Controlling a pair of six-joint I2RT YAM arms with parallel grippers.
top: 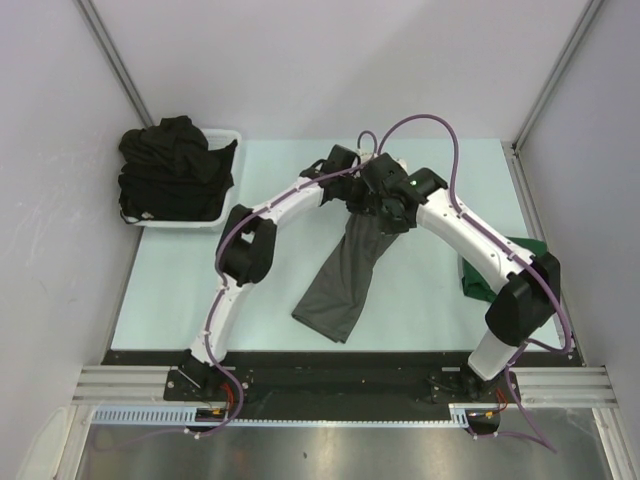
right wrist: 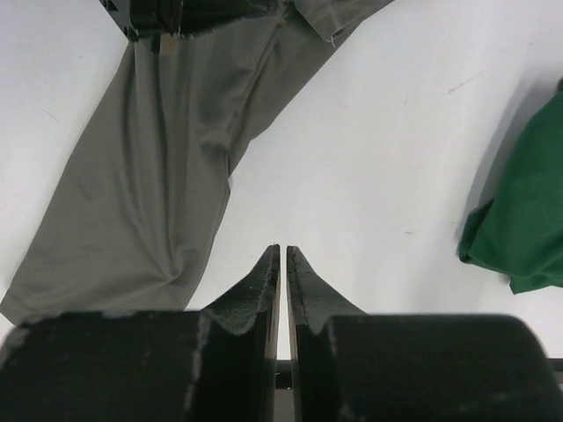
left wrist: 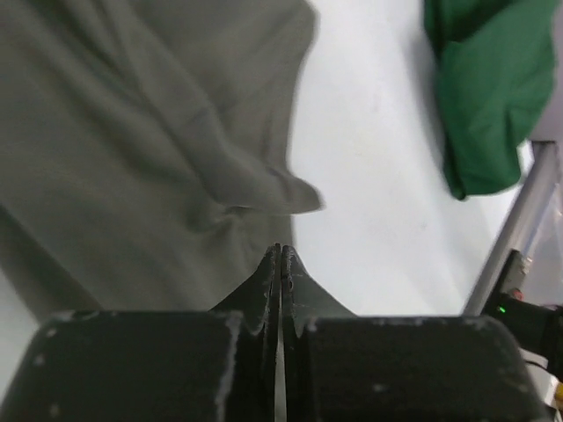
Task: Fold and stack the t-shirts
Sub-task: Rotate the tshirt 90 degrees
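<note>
Charcoal t-shirt lies just ahead of left pincer and right pincer, both closed.

Basket sits on table's far-left corner, t-shirt heap in it. Centre t-shirt lies diagonally mid-table, from far centre towards near edge. Right-edge t-shirt lies well apart, right of it.

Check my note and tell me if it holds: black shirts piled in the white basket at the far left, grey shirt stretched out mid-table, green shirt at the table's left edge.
One detail is wrong. The green shirt lies at the right edge of the table, not the left; the top external view shows it. The rest holds: the black shirts are piled in the white basket at the far left, and the grey shirt is stretched out mid-table.
</note>
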